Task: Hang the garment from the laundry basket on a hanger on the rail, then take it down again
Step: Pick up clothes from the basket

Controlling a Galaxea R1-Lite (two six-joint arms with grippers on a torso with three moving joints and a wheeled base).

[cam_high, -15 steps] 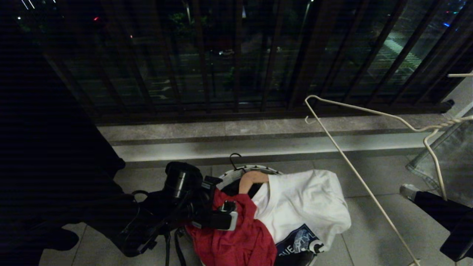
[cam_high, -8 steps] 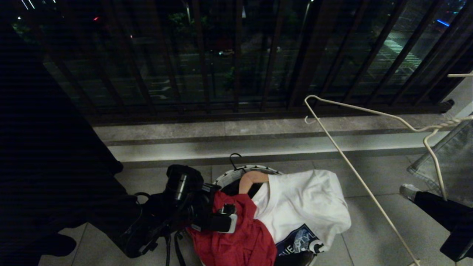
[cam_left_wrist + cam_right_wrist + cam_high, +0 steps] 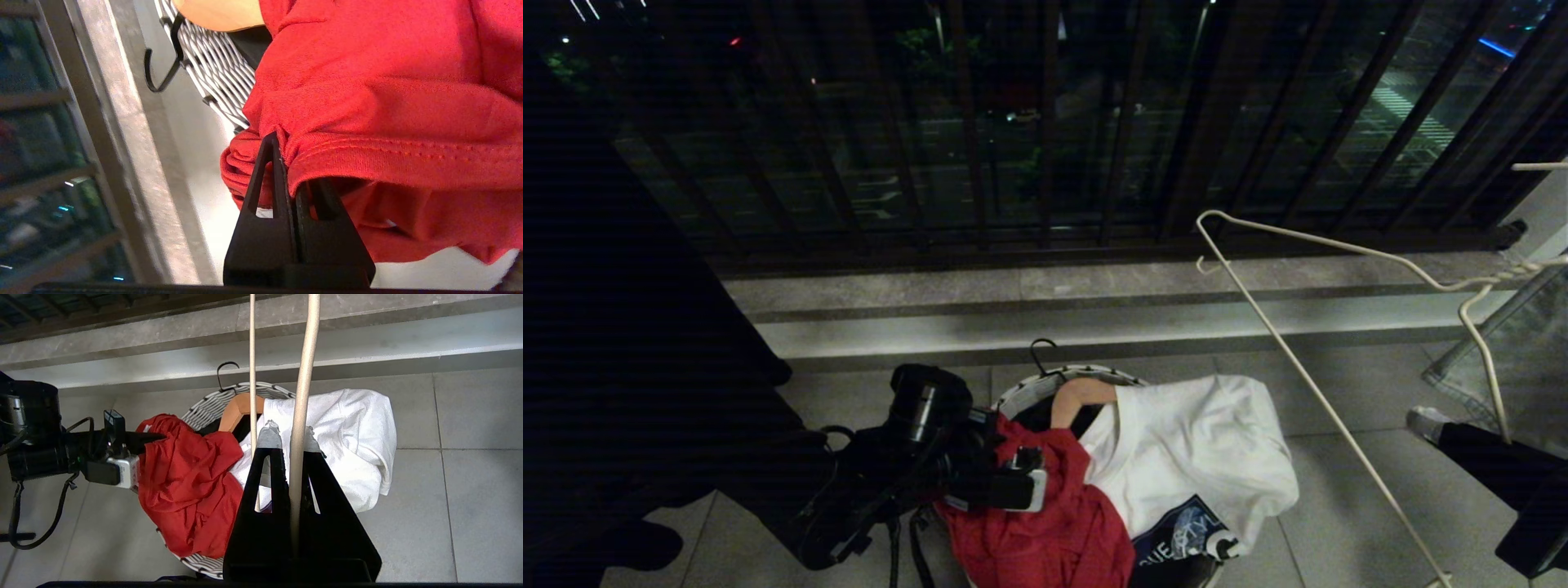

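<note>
Pinching the red cotton T-shirt [image 3: 367, 102] at its hem, the left gripper [image 3: 288, 171] has its fingers clamped tight, ready to lift it from the white woven basket [image 3: 1021, 390]; the right gripper [image 3: 291, 435] has its fingers closed around the thin white wire hanger [image 3: 304, 375], keeping it ready.

Head view looks steeply down at the laundry basket [image 3: 1068, 377] at 6 o'clock, railing bars [image 3: 1045, 122] at 12; left wrist view sits tight against the red garment [image 3: 388, 102]; right wrist view looks down from farther off, sharing basket and garment.

White T-shirt [image 3: 1201, 457], wooden hanger [image 3: 239, 410]
</note>
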